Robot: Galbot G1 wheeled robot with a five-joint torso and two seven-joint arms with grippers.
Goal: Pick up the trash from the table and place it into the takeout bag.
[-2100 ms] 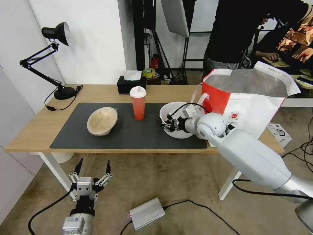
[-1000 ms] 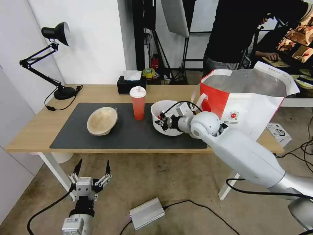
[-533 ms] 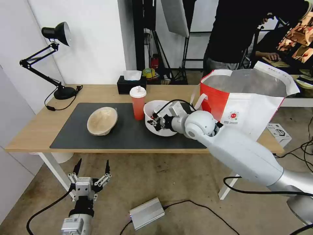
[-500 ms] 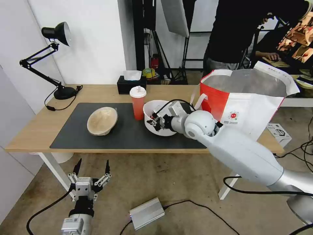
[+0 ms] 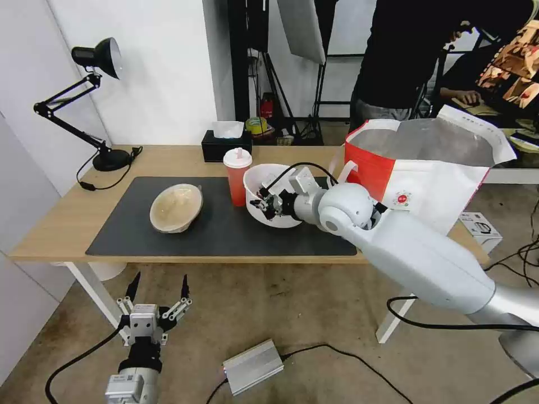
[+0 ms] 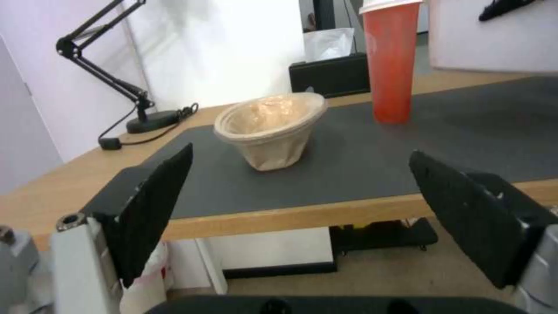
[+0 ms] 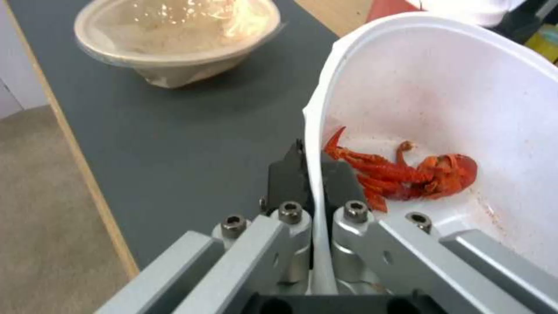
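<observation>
The scene is bright and evenly lit, with soft light from above. Shadows on the dark grey mat are weak and short; under the table the floor is a little darker. The silver foil lining of the takeout bag shines softly. In the head view straight lines bend near the edges, as with a wide lens. In the left wrist view the near fingers are soft and the whole picture is slightly hazy. In the right wrist view the white bowl is very bright, almost washed out, and the pulp bowl shows glare spots.
</observation>
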